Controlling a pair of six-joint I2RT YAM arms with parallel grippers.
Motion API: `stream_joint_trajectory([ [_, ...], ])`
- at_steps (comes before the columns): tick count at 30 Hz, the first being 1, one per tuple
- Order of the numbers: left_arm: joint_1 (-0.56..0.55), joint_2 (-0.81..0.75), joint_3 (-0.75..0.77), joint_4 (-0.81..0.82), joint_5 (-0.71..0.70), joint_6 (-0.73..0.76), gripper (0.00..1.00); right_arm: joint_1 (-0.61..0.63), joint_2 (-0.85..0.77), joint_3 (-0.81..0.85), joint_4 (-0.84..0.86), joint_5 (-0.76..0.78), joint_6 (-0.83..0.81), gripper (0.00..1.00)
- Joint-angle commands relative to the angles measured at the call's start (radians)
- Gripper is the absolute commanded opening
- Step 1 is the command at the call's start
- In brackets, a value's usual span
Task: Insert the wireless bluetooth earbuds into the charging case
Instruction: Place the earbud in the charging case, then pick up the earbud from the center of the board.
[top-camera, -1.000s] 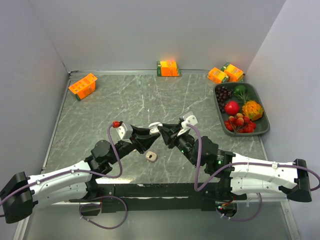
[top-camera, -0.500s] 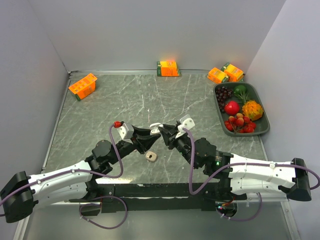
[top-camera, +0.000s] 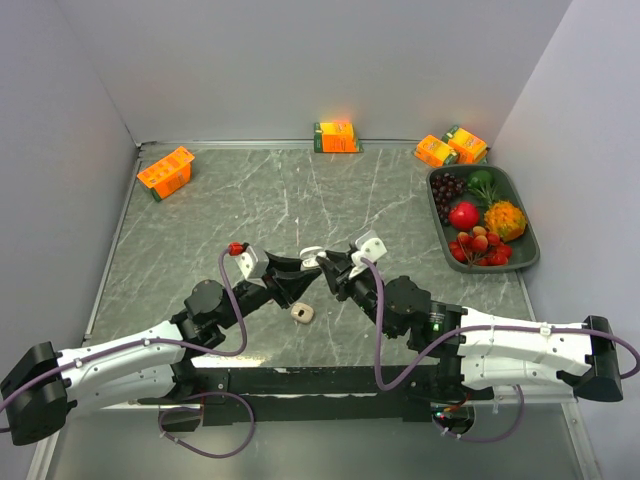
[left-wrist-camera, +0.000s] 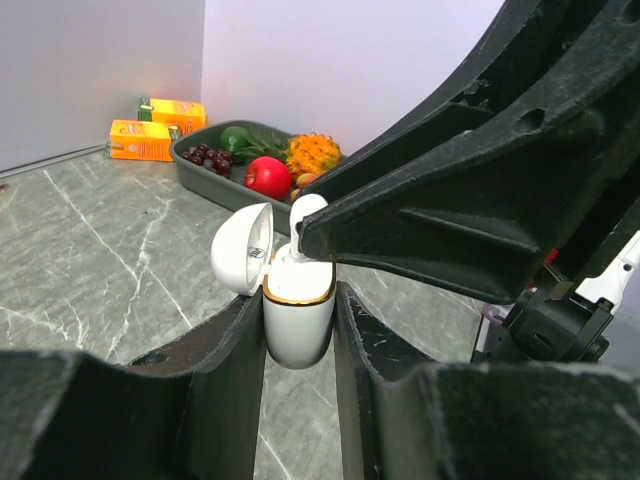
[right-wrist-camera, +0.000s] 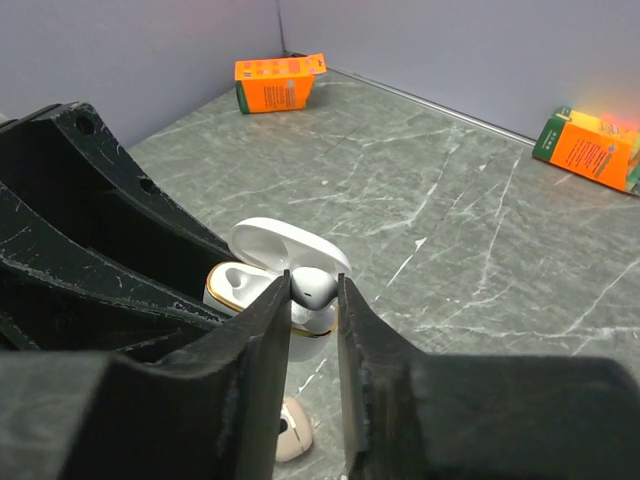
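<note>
A: Holding anything on the left?
B: Yes, I have the left gripper (left-wrist-camera: 298, 345) clamped on the charging case (left-wrist-camera: 296, 300), upright and hinged open.
A: And the right?
B: My right gripper (right-wrist-camera: 313, 296) pinches one white earbud (right-wrist-camera: 312, 287), right at the case's open top.

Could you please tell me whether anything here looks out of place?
A small beige piece lies loose on the table near the raised charging case; I cannot tell what it is. Nothing else looks spilled or damaged.
</note>
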Motion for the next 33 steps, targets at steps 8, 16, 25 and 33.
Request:
stream_joint_trajectory([
  [8, 0.004, -0.001, 0.015, 0.108, -0.039, 0.002, 0.01, 0.020, -0.025, 0.096, -0.084, 0.001, 0.040, 0.47],
  [16, 0.004, -0.001, 0.006, 0.127, -0.048, 0.010, 0.01, 0.019, -0.126, 0.136, -0.141, 0.076, 0.083, 0.59],
  [25, 0.004, -0.071, -0.022, 0.082, -0.059, 0.016, 0.01, -0.343, -0.138, 0.189, -0.816, 0.014, 0.522, 0.58],
  [33, 0.002, -0.176, -0.046, -0.013, -0.070, 0.001, 0.01, -0.563, 0.103, 0.043, -0.922, -0.332, 0.730, 0.59],
])
